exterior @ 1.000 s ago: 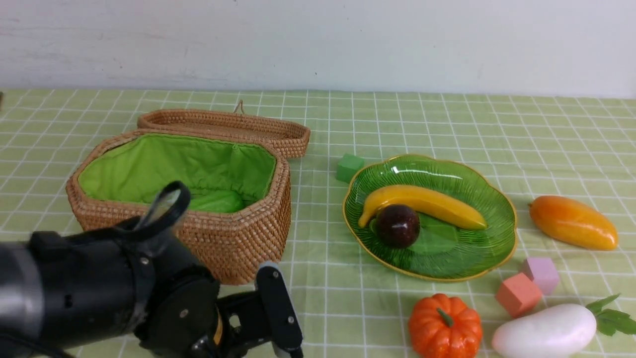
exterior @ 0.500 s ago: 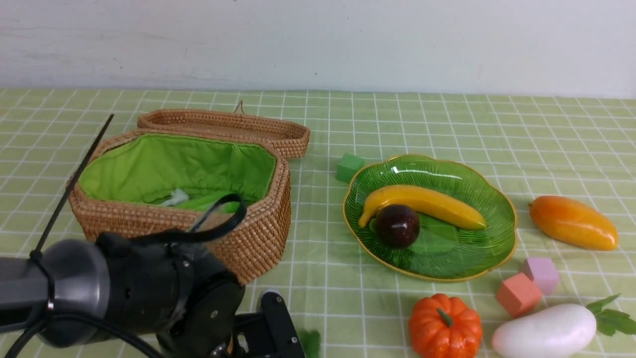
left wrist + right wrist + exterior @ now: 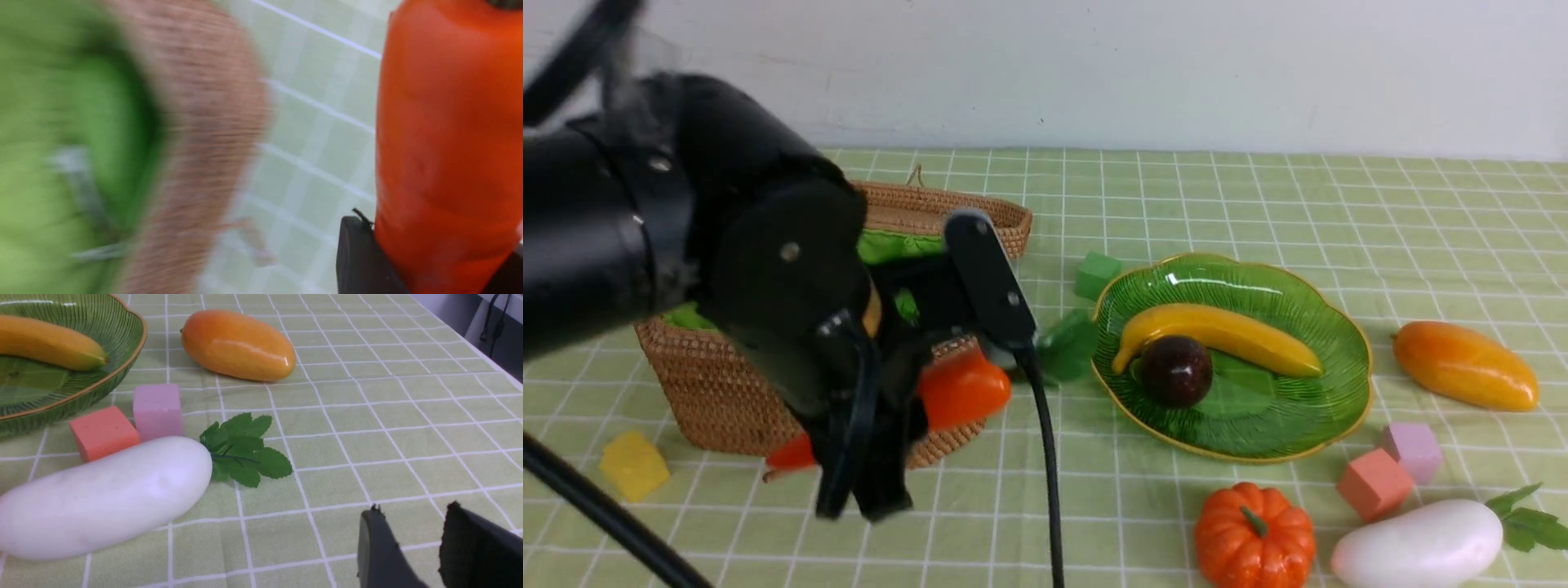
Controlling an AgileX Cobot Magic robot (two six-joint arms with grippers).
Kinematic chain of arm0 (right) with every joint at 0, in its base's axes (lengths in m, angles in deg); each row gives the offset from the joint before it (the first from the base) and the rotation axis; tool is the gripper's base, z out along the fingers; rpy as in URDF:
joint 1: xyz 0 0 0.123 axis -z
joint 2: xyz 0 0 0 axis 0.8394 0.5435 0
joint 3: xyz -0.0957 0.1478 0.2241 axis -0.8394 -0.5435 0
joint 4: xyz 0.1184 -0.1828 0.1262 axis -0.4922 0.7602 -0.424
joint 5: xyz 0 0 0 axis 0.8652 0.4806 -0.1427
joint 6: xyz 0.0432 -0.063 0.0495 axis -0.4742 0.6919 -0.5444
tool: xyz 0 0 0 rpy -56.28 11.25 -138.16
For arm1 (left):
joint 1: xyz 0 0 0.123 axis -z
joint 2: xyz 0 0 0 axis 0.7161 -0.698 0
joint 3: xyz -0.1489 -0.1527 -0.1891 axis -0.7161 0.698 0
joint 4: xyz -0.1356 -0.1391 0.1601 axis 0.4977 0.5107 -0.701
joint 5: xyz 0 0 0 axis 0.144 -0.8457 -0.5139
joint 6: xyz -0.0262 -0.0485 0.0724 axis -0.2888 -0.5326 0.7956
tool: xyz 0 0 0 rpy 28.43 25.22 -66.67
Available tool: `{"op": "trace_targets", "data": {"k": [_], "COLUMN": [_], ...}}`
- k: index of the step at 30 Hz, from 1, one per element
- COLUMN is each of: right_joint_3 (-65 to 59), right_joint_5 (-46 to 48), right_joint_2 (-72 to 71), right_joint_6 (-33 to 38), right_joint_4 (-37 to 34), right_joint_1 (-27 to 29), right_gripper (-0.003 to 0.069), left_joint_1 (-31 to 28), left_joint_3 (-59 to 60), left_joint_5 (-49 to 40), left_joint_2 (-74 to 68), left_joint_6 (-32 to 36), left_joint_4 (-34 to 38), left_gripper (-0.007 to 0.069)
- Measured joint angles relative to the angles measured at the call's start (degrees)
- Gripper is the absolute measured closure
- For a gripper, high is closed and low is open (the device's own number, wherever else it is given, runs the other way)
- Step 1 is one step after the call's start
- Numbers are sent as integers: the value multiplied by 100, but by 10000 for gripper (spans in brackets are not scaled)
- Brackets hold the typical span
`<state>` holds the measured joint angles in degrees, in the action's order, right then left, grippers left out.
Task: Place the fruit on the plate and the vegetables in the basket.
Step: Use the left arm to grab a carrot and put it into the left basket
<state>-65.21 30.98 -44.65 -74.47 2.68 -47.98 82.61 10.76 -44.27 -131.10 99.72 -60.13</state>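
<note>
Holding the carrot [image 3: 960,388] crosswise, the left pincer [image 3: 923,376] is clamped on its thick orange body; the carrot is carried clear of the desk [image 3: 1258,196], outside the basket [image 3: 711,392] and in front of its near wall; its green leaves point toward the plate [image 3: 1331,327], its thin tip toward the robot's left; the left wrist view is blurred, showing the basket's green lining and woven rim and the cloth beside the carrot

Right pincer [image 3: 425,555]: jaws parted a little, nothing between them, low over the cloth near the radish [image 3: 1417,543]

Plate: holds the banana [image 3: 1225,335] and the mangosteen [image 3: 1176,370], touching one another

Mango [image 3: 1462,365]: on the desk just right of the plate

Pumpkin [image 3: 1254,535]: on the desk in front of the plate; the radish lies to its right, leaves pointing right

Basket lid [image 3: 964,216]: open, lying behind the basket

Cubes: green cube [image 3: 1097,273] behind the plate's left edge; salmon cube [image 3: 1374,483] and lilac cube [image 3: 1413,449] touching, between plate and radish; yellow cube [image 3: 633,465] in front of the basket's left end
</note>
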Motion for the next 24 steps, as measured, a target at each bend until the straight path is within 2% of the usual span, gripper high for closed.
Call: {"op": "trace_targets", "data": {"k": [2, 3, 5, 11, 21, 24], "right_joint_3": [0, 0, 0, 0, 0, 0], "right_joint_5": [0, 0, 0, 0, 0, 0], "right_joint_2": [0, 0, 0, 0, 0, 0], "right_joint_6": [0, 0, 0, 0, 0, 0], "right_joint_4": [0, 0, 0, 0, 6, 6], "right_joint_1": [0, 0, 0, 0, 0, 0], "right_gripper": [418, 418, 418, 418, 418, 418], "left_joint_1": [-228, -611, -1073, -2023, -2102, -2102], "left_joint_3": [-132, -239, -253, -253, -253, -253], "left_joint_5": [167, 577, 1103, 2508, 2998, 3032], "left_joint_2": [58, 84, 55, -429, -1398, -1414], "left_joint_6": [80, 240, 441, 715, 721, 721], "left_joint_4": [-255, -657, -908, -1070, -1420, -1415], "left_gripper": [356, 356, 356, 356, 356, 308]}}
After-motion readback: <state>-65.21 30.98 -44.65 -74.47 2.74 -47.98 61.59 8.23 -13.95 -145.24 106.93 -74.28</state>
